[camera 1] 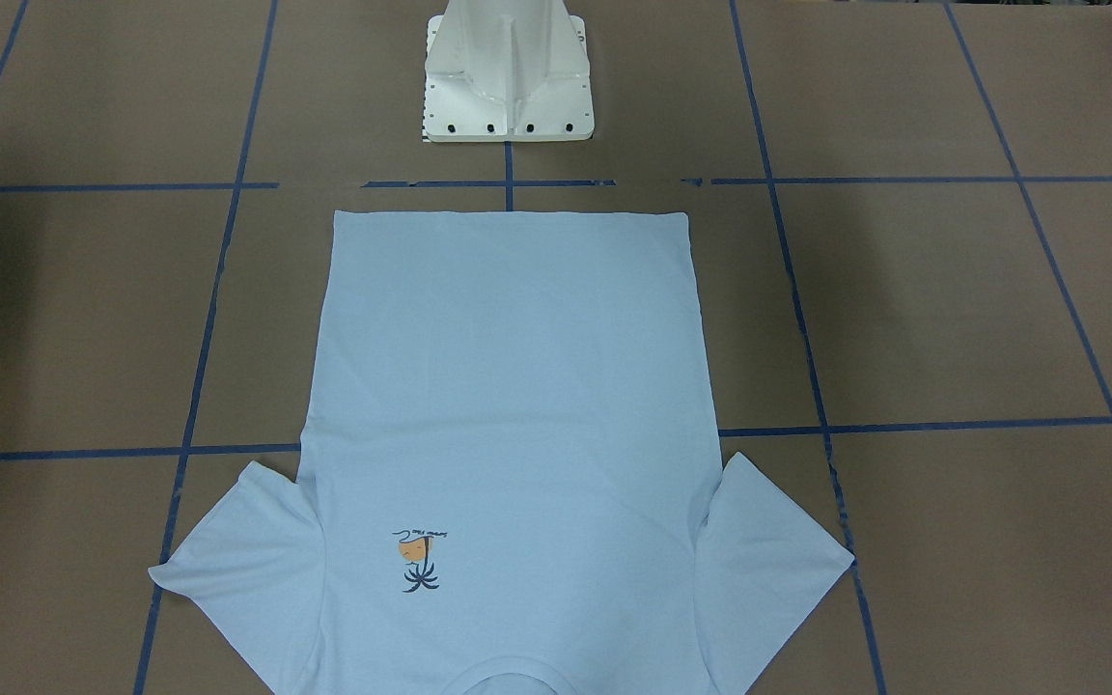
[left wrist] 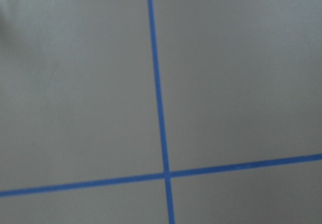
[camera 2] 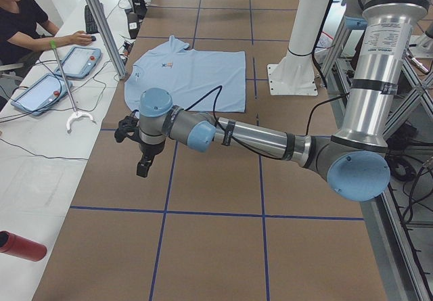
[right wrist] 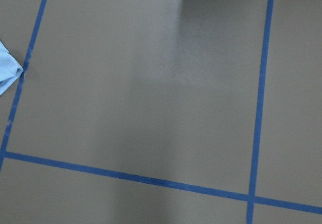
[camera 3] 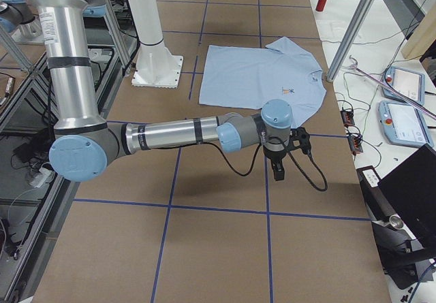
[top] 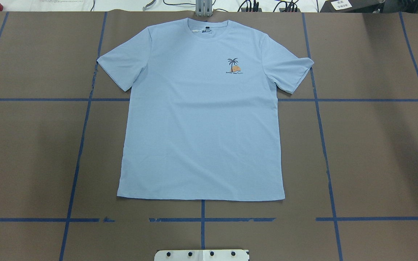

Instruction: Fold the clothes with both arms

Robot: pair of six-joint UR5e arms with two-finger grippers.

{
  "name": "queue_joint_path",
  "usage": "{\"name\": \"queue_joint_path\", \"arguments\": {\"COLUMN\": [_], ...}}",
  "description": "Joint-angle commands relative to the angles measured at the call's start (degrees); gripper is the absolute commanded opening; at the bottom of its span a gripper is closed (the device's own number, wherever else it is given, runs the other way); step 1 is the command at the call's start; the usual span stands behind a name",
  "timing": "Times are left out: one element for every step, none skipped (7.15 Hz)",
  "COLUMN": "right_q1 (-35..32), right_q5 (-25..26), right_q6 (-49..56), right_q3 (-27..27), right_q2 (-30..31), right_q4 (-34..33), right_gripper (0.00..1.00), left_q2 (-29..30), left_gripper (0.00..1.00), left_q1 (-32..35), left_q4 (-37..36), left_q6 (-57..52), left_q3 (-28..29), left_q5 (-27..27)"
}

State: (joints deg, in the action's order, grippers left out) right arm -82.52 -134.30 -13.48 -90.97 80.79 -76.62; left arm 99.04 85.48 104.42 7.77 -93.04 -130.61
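The clothes are one pale blue T-shirt (top: 201,119) lying flat and face up on the brown table, with its neckline at the far edge and its hem towards the robot's base. A small palm print (top: 233,66) marks the chest. The T-shirt (camera 1: 517,386) is unfolded and both sleeves are spread. My left arm (camera 2: 257,135) reaches out high over bare table, well short of the T-shirt (camera 2: 189,78). Its gripper (camera 2: 142,166) points down, and I cannot tell if it is open or shut. My right arm (camera 3: 177,134) mirrors it beside the T-shirt (camera 3: 259,75). I cannot tell whether its gripper (camera 3: 278,172) is open or shut. A sleeve tip (right wrist: 7,73) shows in the right wrist view.
Blue tape lines (top: 318,99) grid the brown table. The white pedestal base (camera 1: 508,77) stands behind the hem. A side bench holds tablets (camera 2: 78,61), cables and a red bottle (camera 2: 20,245), with a seated person (camera 2: 24,17) there. Metal posts (camera 3: 354,27) stand along the table's far edge.
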Motion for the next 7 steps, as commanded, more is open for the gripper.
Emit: {"name": "queue_joint_path", "arguments": {"right_q1": [5.58, 9.01, 10.79, 12.81, 13.00, 13.18, 14.13], "right_q5": [0.09, 0.53, 1.40, 2.11, 3.24, 3.34, 3.69], "right_q6": [-3.92, -3.92, -4.01, -4.27, -4.88, -6.98, -9.70], "right_q3": [2.11, 2.37, 2.46, 2.99, 4.12, 6.31, 13.03], "right_q2": [-5.10, -7.12, -9.06, -9.51, -11.86, -14.06, -14.96], "right_q4": [1.30, 1.30, 1.30, 1.30, 1.38, 2.25, 14.18], "right_gripper": [1.00, 1.00, 1.00, 1.00, 1.00, 1.00, 1.00], "left_q2": [1.93, 3.52, 4.14, 4.23, 4.15, 4.23, 4.15], "left_gripper": [1.00, 1.00, 1.00, 1.00, 1.00, 1.00, 1.00], "left_q1": [-2.41, -3.20, -5.21, -7.15, -8.65, -8.66, -8.57], "left_q4": [1.49, 1.67, 1.76, 2.45, 4.03, 5.17, 7.01], "left_q6": [0.31, 0.40, -0.12, 0.13, 0.57, 0.40, 0.40], "left_q3": [0.14, 1.53, 3.11, 3.30, 3.91, 4.96, 5.32], "left_q5": [-0.08, 0.00, 0.44, 0.53, 0.36, 0.10, 0.01]}}
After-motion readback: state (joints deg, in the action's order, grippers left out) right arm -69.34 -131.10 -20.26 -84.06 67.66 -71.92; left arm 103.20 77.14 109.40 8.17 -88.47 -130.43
